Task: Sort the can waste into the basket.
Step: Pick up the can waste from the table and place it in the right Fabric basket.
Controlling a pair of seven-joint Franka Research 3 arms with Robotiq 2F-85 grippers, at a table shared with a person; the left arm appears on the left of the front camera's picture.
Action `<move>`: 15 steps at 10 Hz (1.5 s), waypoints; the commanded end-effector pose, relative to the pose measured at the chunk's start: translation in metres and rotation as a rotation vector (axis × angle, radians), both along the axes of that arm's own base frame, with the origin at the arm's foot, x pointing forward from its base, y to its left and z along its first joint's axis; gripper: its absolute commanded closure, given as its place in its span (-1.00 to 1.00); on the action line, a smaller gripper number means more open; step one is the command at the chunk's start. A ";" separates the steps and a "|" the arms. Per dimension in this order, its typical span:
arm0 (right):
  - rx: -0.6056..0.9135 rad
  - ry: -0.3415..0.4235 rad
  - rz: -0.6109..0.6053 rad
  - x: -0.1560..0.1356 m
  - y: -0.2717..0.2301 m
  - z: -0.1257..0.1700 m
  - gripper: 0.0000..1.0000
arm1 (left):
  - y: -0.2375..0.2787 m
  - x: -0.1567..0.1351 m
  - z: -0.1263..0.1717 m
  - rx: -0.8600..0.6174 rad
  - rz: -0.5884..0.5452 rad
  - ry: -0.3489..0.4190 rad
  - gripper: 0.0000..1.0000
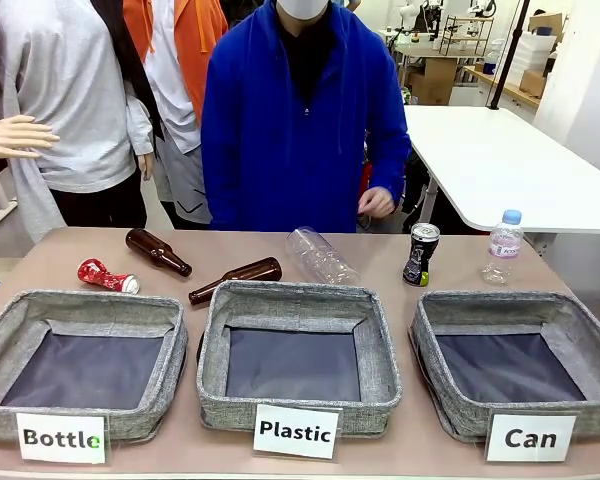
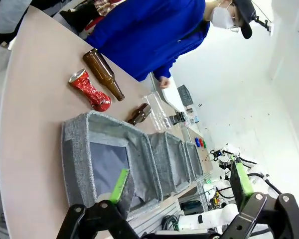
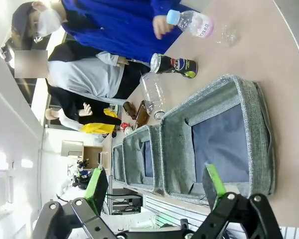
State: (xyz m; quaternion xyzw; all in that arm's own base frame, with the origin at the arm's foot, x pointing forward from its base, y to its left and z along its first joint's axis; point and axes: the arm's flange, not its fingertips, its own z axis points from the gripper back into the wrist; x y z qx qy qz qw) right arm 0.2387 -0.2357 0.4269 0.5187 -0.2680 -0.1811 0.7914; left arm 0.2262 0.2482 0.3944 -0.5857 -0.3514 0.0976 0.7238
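Note:
A crushed red can (image 1: 107, 276) (image 2: 90, 90) lies on the table behind the "Bottle" basket. A dark can with a silver top (image 1: 420, 254) (image 3: 173, 64) stands upright behind the grey "Can" basket (image 1: 572, 322) (image 3: 257, 107) at the right. That basket holds nothing. My left gripper (image 2: 182, 186) is held open short of the leftmost basket. My right gripper (image 3: 154, 186) is held open short of the "Can" basket. The person's hand (image 1: 376, 202) (image 3: 162, 26) rests at the far table edge near the dark can.
Grey baskets labelled "Bottle" (image 1: 170, 345) and "Plastic" (image 1: 380, 360) stand left and middle. Two brown glass bottles (image 1: 158, 251) (image 1: 236, 280) and a clear plastic bottle (image 1: 322, 256) lie behind them. A small water bottle (image 1: 504, 247) stands far right. The person in blue (image 1: 300, 120) stands across the table.

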 end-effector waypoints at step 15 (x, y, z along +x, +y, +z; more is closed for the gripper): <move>0.001 -0.038 0.000 0.004 -0.001 -0.001 -1.00 | -0.294 0.229 0.070 1.229 -0.026 0.521 -1.00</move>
